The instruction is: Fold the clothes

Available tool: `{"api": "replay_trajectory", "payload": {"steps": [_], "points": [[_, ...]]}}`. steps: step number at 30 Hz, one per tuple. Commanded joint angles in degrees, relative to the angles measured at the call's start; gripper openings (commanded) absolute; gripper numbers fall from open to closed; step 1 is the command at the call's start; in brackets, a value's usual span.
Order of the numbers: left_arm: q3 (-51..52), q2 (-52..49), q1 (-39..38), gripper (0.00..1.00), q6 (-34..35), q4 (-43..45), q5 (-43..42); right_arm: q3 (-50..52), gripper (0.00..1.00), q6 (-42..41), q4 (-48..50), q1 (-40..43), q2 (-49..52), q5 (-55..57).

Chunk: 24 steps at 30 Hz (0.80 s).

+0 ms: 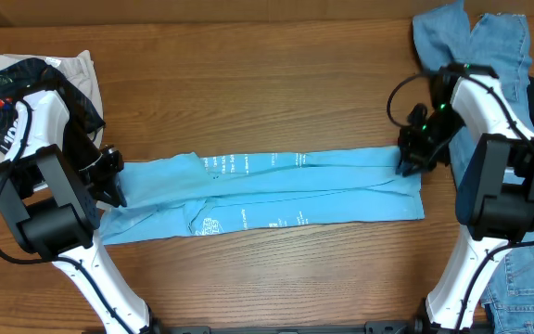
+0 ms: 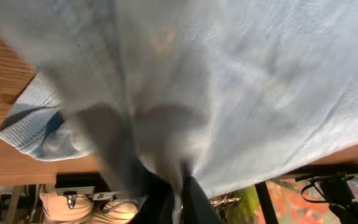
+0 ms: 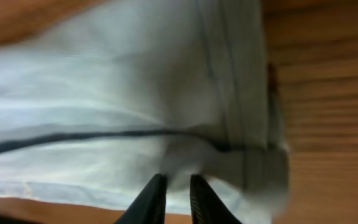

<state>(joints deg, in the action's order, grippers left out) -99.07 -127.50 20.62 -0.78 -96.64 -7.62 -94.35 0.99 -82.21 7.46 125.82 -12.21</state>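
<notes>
Overhead downward; wrists seemingly against shirt (image 1: 267, 190)

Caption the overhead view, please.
Left fingers and right fingers are at opposite ends of a sky-blue T-shirt folded lengthwise.

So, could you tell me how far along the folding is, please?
Done: the T-shirt lies folded lengthwise into a long strip. In hand: the left tool and right tool are at its two ends. Left: the crosswise folds.
</notes>
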Motion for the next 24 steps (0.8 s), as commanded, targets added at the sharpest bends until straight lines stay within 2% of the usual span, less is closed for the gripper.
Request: {"api": "replay_trajectory", "payload": {"steps": [1,3,4,5,14,24], "points": [[0.46,1.86,-0.42,0.17,0.79,-0.26,0.5,4.79,0.18,0.5,2.56,-0.13,-2.05,-1.01],[0.46,1.86,-0.42,0.25,0.79,-0.26,0.37,7.69,0.18,0.48,5.2,-0.13,-2.05,-1.01],[0.46,1.86,-0.42,0.33,0.79,-0.26,0.31,8.94,0.18,0.31,6.47,-0.13,-2.05,-1.01],[0.46,1.86,-0.44,0.37,0.79,-0.24,0.28,9.92,0.18,0.31,7.48,-0.13,-2.05,-1.01],[-5.01,1.86,-0.55,0.48,-0.7,4.28,-4.55,12.02,0.18,-0.63,9.57,-0.11,-2.05,-0.98],[-4.48,1.81,-4.33,0.53,-0.7,13.81,-7.19,12.02,0.18,-0.76,9.97,-0.11,-2.05,-0.98]]}}
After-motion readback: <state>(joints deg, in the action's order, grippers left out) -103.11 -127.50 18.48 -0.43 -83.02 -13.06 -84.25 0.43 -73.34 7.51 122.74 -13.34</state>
